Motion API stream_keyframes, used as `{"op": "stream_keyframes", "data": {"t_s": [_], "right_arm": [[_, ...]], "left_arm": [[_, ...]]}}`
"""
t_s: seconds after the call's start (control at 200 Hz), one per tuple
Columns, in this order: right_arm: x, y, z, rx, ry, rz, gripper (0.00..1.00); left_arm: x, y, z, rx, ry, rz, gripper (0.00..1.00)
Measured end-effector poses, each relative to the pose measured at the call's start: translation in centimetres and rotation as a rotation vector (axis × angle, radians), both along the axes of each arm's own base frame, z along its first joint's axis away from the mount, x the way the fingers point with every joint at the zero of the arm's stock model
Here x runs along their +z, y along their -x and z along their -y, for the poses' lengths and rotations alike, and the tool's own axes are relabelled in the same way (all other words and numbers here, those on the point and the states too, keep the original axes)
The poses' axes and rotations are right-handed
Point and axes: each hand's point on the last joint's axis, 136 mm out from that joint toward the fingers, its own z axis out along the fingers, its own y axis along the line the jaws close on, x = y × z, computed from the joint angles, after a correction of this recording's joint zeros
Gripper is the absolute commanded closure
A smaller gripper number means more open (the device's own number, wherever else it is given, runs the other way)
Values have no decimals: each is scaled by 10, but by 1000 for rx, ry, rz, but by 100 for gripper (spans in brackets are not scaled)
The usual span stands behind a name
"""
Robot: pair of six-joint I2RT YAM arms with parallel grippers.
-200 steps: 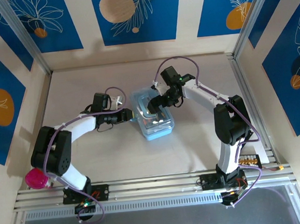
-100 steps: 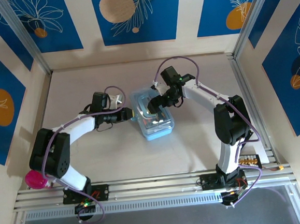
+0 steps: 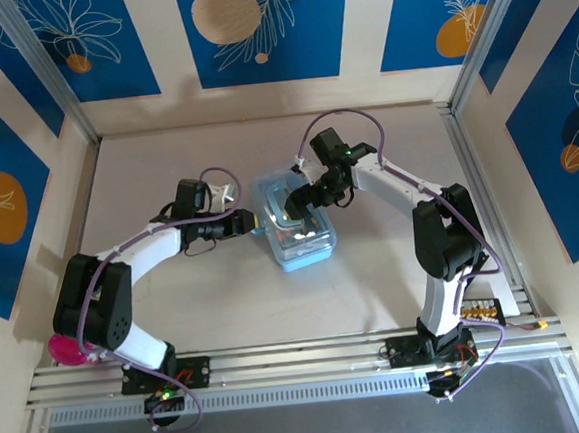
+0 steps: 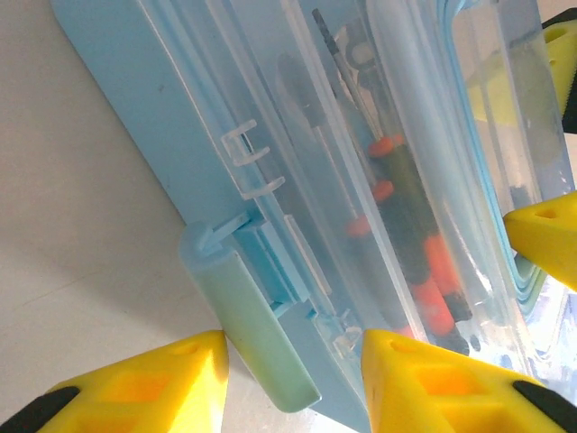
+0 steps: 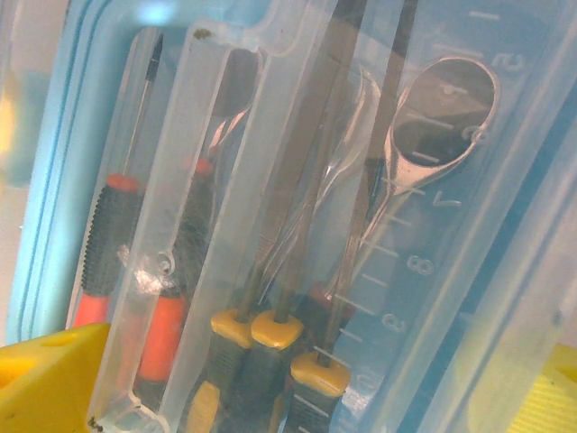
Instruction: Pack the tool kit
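The tool kit sits about mid-worktop, between the two arms. It's a see-through light-blue plastic case with a clear lid lying over the tools, and ruler-style marks are moulded into the plastic. Through it you can see orange-and-black-handled screwdrivers side by side, a few yellow-and-black-handled drivers, and a shiny spoon with an oval bowl.

The left gripper is right up against the left side of the case. Its yellow fingers are partly open, with the pale blue-green clasp sitting between them. It doesn't look clamped on.

The right gripper is over the middle of the lid, spread really wide and holding nothing. Can't tell if it's actually touching the lid.
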Motion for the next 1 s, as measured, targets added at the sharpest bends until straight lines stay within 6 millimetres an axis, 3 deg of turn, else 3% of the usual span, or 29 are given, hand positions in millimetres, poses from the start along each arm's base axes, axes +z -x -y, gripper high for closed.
{"op": "stream_keyframes", "data": {"t_s": [1.0], "right_arm": [[0,0,0,1,-2,-1,6]], "left_arm": [[-8,-12,7,15,38,6,57]]}}
